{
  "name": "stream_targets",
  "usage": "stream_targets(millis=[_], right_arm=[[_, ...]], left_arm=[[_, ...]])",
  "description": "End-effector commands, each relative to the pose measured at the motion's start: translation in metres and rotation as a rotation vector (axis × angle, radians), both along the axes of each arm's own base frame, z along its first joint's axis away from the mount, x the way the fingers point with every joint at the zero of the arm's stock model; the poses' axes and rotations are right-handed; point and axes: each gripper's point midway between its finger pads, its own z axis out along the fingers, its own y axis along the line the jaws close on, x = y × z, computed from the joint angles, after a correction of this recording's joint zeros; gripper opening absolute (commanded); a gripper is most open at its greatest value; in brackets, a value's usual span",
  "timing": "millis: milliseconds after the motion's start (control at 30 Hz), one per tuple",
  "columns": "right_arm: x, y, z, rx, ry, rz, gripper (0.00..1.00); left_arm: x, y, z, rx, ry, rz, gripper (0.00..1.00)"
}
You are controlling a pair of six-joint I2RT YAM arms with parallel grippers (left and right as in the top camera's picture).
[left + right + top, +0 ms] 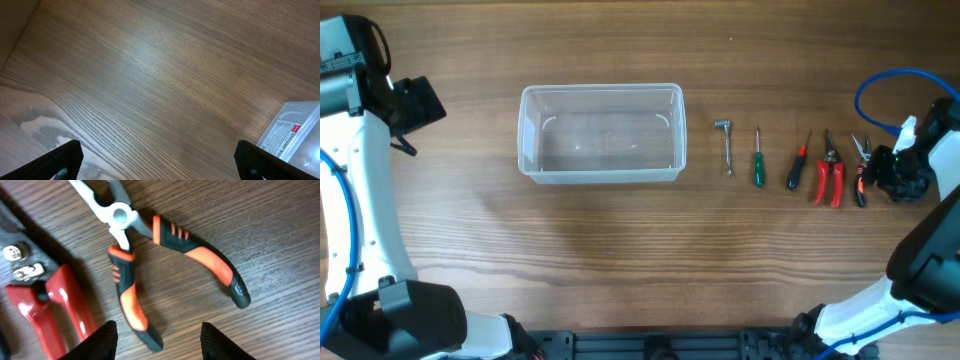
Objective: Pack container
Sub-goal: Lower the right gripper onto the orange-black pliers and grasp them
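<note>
The clear plastic container [601, 133] stands empty left of the table's middle; its corner with a label shows in the left wrist view [295, 135]. My left gripper [159, 162] is open over bare wood left of the container, holding nothing. My right gripper [157, 342] is open just above the handle ends of the orange-and-black pliers [150, 260], which lie at the right end of the tool row [861, 170]. One pliers handle tip lies between the fingertips.
To the right of the container, a row of tools lies on the wood: a small metal wrench [726, 143], a green screwdriver [757, 157], a black-and-red screwdriver [799, 163] and red-handled shears [830, 170], also in the right wrist view [47, 295]. A blue cable [885, 95] loops at the far right.
</note>
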Motion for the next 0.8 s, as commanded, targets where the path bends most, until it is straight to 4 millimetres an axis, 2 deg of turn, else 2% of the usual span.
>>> stream_targets(millis=[0,167,400,767], right_arm=[[-0.006,0.003,-0.023,0.025,0.059,-0.003,0.53],[-0.009,0.006,-0.035,0.048,0.087,-0.008,0.52],[-0.008,0.005,-0.036,0.011,0.107,0.015,0.46],[0.008,0.020,-0.037,-0.040,0.107,0.127,0.44]], left_arm=[[0.000,0.002,-0.001,0.005,0.002,0.004,1.00],[0.000,0.002,-0.001,0.005,0.003,0.004,1.00],[0.000,0.002,-0.001,0.005,0.003,0.004,1.00],[0.000,0.002,-0.001,0.005,0.003,0.004,1.00]])
